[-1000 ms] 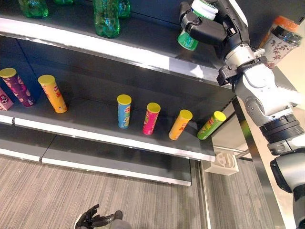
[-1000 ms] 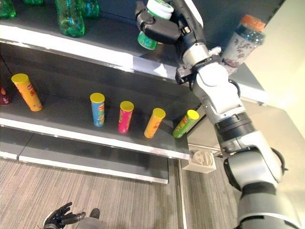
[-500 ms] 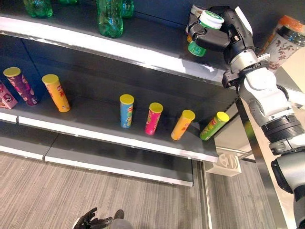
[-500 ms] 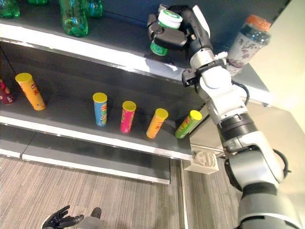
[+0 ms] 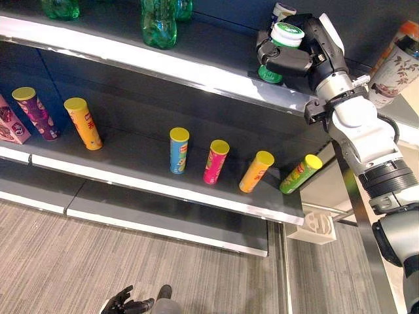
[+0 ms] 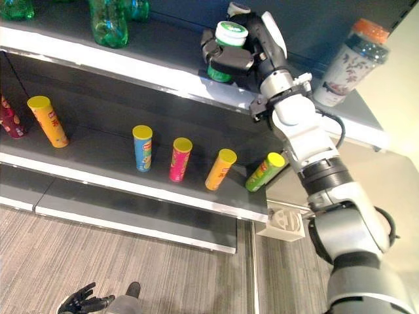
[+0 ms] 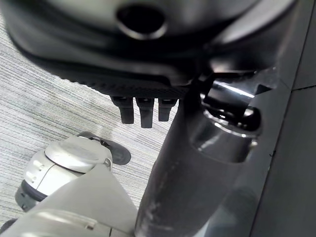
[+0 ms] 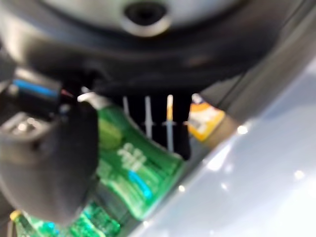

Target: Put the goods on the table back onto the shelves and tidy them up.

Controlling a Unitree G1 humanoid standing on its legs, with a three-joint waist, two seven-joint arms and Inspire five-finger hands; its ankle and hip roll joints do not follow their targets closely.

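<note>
My right hand [image 5: 302,57] is raised to the upper shelf [image 5: 196,70] and is shut on a green bottle [image 5: 270,72] with a white lid. The bottle leans a little, its base close over the shelf board; I cannot tell whether it touches. In the right wrist view the thumb [image 8: 49,163] and fingers [image 8: 163,126] wrap the green bottle [image 8: 133,173]. My left hand [image 5: 124,302] hangs low over the carpet with relaxed fingers, holding nothing.
Green bottles [image 5: 159,23] stand further left on the upper shelf, and a patterned bottle with an orange cap [image 5: 396,62] at its right end. Several chip tubes [image 5: 179,150] stand or lean along the middle shelf [image 5: 131,180]. A white fitting [image 5: 315,226] sits by the shelf's foot.
The right hand has carried the green bottle slightly right and down towards the upper shelf board. The whole view has shifted a little. The left hand has stayed low.
</note>
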